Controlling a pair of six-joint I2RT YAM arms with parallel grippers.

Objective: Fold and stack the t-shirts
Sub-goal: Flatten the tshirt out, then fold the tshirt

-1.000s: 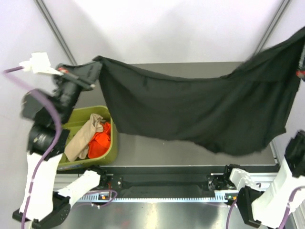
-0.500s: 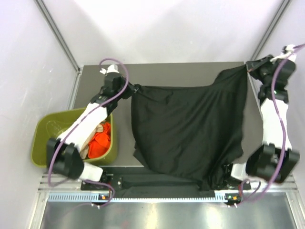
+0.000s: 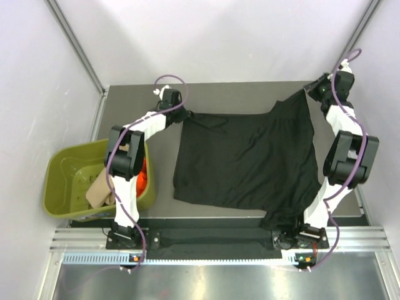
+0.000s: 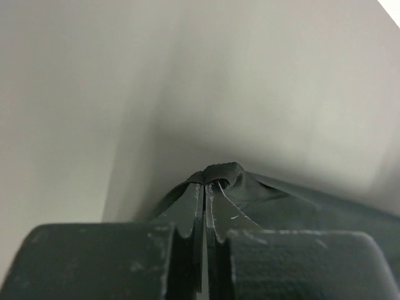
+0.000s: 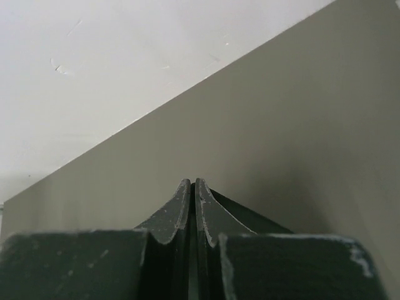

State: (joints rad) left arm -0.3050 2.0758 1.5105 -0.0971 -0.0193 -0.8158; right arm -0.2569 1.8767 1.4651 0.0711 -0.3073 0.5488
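Note:
The black t-shirt [image 3: 247, 159] lies spread on the grey table [image 3: 244, 94], its near edge reaching the table's front. My left gripper [image 3: 181, 114] is shut on the shirt's far left corner, low at the table. In the left wrist view the jaws [image 4: 205, 186] pinch a bunch of black cloth [image 4: 228, 174]. My right gripper [image 3: 310, 91] is shut on the far right corner, which peaks up a little. In the right wrist view the jaws [image 5: 192, 182] are pressed together with black cloth [image 5: 250, 220] beside them. The orange-red shirt [image 3: 143, 176] and the beige shirt [image 3: 99, 190] lie in the tub.
The olive-green tub [image 3: 59, 159] stands on the table's near left corner, beside the left arm. A metal rail [image 3: 212, 237] runs along the near edge. White walls and slanted frame posts enclose the back and sides.
Both arms have reached forward and down. The black shirt, held up in the air a second ago, now lies spread on the table, pulled toward the far edge.

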